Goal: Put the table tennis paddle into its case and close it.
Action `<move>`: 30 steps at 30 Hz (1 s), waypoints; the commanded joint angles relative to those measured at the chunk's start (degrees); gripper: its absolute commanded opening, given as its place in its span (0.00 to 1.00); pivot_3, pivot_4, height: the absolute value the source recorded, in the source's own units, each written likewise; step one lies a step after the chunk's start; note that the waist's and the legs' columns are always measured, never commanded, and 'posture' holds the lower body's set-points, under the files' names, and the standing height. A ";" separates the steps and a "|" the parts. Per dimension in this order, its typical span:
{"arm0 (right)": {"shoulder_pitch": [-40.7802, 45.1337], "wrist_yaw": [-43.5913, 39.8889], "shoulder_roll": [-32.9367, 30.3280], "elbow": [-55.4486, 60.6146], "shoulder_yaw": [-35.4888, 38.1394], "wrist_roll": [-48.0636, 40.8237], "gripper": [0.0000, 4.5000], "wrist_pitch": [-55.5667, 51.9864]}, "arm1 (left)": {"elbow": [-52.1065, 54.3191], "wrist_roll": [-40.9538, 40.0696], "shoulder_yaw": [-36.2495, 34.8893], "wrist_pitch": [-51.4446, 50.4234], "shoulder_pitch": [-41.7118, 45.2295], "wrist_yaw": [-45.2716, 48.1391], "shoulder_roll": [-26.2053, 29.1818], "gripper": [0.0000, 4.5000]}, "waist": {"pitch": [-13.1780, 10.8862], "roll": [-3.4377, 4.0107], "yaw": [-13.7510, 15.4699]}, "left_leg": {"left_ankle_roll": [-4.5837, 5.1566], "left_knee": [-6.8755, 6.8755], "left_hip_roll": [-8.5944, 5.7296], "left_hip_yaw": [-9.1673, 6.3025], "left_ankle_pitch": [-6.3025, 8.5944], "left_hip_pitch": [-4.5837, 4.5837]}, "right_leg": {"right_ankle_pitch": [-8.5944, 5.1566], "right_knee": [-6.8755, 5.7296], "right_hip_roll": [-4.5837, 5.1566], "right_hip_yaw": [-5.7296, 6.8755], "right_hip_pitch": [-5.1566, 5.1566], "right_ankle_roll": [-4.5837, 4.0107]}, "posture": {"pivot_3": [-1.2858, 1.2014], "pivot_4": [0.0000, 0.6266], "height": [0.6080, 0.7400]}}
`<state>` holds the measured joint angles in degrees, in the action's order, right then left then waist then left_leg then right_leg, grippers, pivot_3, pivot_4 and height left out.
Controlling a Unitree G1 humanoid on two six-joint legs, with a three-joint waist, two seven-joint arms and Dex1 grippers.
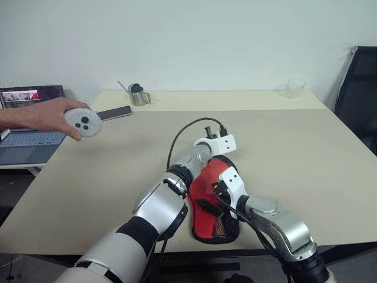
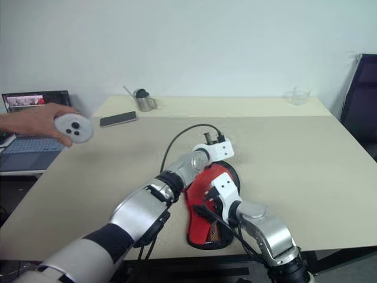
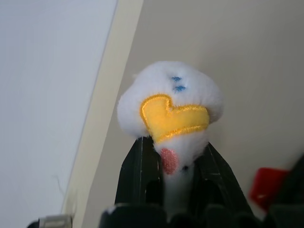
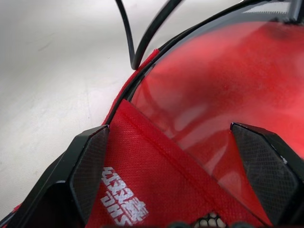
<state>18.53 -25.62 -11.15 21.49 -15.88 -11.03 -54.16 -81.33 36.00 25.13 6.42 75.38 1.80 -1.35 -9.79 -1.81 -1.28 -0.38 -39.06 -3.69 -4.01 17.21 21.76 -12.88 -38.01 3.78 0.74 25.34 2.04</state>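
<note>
Gripping the small white plush charm with its yellow beak (image 3: 171, 114), the left gripper (image 3: 173, 190) pinches it between black fingers in its wrist view. Right wrist view: right gripper (image 4: 183, 166) spread wide over the soft red-and-black zip case (image 4: 156, 190), the paddle's glossy red face (image 4: 223, 95) inside. From the head, the case lies near the beige table's (image 1: 294, 159) front edge.

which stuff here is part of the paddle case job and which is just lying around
Job: case; charm pinched in left claw; right claw open over the case.

Lying about: phone, metal cup, glass, laptop, person's hand with controller.
</note>
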 commanded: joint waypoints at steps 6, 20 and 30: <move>-1.91 1.94 1.15 2.30 -1.22 -1.48 1.00 -2.39 | 1.42 2.73 2.12 3.05 2.35 -0.60 -3.48 0.06 | 0.00 0.00 0.37 | 0.01 0.00 0.00 -0.02 0.00 0.00 | 0.00 0.01 0.00 0.02 -0.01 0.01 | 0.52 0.24 1.00; -2.69 4.45 1.99 3.43 -1.43 -2.62 1.00 -3.24 | 1.30 6.52 6.03 5.55 1.60 -0.83 -6.67 0.06 | 0.00 0.00 1.32 | 0.01 0.00 -0.02 -0.03 0.00 -0.01 | -0.01 0.03 -0.17 0.04 -0.04 0.01 | 0.52 0.24 1.00; -3.83 6.42 2.93 4.90 -1.18 -2.93 1.00 -4.42 | 1.19 6.47 6.39 5.41 0.55 0.40 -9.10 0.06 | 0.01 0.01 1.32 | 0.02 -0.01 -0.01 -0.05 0.00 -0.01 | -0.01 0.03 -0.18 0.04 -0.05 0.02 | 0.52 0.24 1.00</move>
<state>15.60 -19.56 -8.57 25.75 -16.86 -12.93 -57.19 -81.65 42.76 31.66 10.58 75.33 1.97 -8.03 -9.78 -1.80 0.04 -0.36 -39.06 -3.71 -4.05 17.22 21.75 -12.89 -37.98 3.60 0.78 25.29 2.06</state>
